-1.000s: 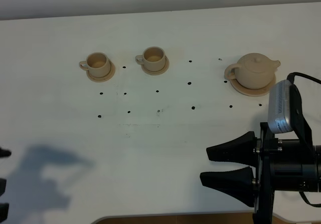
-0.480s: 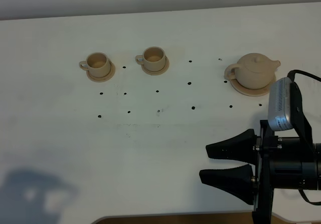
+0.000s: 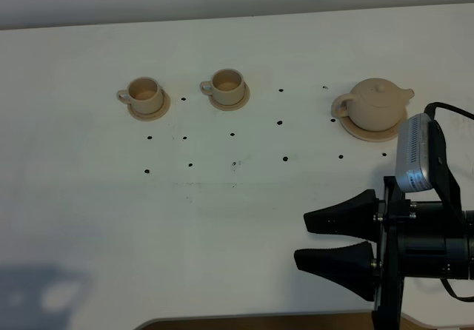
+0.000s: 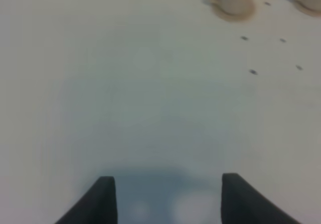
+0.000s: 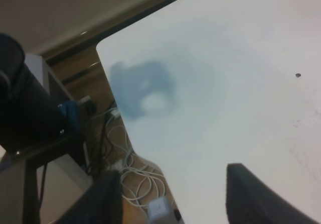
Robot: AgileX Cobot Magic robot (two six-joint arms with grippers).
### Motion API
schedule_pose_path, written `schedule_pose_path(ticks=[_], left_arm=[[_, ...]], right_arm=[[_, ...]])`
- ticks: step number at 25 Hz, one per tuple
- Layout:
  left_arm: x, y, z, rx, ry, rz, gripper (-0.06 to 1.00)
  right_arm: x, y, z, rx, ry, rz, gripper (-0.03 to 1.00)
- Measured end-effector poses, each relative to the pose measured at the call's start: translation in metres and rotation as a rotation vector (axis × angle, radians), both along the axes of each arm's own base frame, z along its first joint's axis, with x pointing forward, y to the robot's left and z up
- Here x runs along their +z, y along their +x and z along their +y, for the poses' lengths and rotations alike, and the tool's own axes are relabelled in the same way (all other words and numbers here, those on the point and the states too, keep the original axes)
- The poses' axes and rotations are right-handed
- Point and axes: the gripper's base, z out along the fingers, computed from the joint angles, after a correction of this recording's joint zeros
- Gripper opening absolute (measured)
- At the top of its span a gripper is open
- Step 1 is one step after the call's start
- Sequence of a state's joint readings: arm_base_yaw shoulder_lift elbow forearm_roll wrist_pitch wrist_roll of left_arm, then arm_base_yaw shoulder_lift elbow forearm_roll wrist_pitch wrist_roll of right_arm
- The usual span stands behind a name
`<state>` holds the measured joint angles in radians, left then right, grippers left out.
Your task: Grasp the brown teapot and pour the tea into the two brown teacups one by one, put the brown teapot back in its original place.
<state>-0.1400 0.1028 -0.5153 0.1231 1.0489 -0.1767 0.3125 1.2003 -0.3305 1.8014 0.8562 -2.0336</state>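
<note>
Hovering right pincer (image 3: pixel 301 240): black jaws wide, empty, near white desk's (image 3: pixel 74 219) front-right corner.
Squat tan ceramic teapot (image 3: pixel 378 102): on flat round tan saucer (image 3: pixel 370 133), toward far-right corner.
Loop handle (image 3: pixel 340 108): faces left edge; best gripped squarely.

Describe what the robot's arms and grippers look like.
The right gripper is matte black, with two tapered, wedge-shaped fingers on a black cylindrical wrist. A silver-grey camera box sits on it, with a black cable looping behind. Of the left gripper only two dark finger tips show.
</note>
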Motion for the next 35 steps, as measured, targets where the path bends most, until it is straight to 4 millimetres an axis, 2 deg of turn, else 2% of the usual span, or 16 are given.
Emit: schedule_pose_path(ticks=[6, 11, 15, 20, 24, 29, 35], left_arm=[[0.0, -0.016, 0.001, 0.088, -0.008, -0.094, 0.5], [-0.001, -0.017, 0.001, 0.095, -0.008, -0.103, 0.5], [-0.001, -0.017, 0.001, 0.095, -0.008, -0.104, 0.5], [-0.001, -0.017, 0.001, 0.095, -0.007, -0.104, 0.5], [-0.001, -0.017, 0.001, 0.095, -0.007, -0.104, 0.5], [-0.001, -0.017, 0.001, 0.095, -0.007, -0.104, 0.5], [-0.001, -0.017, 0.001, 0.095, -0.007, -0.104, 0.5]], right_arm=[[0.0, 0.0, 0.0, -0.006, 0.008, 0.018, 0.48], [0.001, 0.0, 0.0, -0.012, 0.018, 0.035, 0.48], [0.014, 0.012, 0.002, -0.077, 0.067, 0.106, 0.48], [0.043, 0.046, 0.002, -0.277, 0.108, 0.165, 0.45], [0.059, 0.077, 0.009, -0.334, 0.122, 0.226, 0.44], [0.054, 0.124, 0.024, -0.316, -0.033, 0.319, 0.44], [0.058, 0.182, 0.035, -0.312, -0.217, 0.277, 0.46]])
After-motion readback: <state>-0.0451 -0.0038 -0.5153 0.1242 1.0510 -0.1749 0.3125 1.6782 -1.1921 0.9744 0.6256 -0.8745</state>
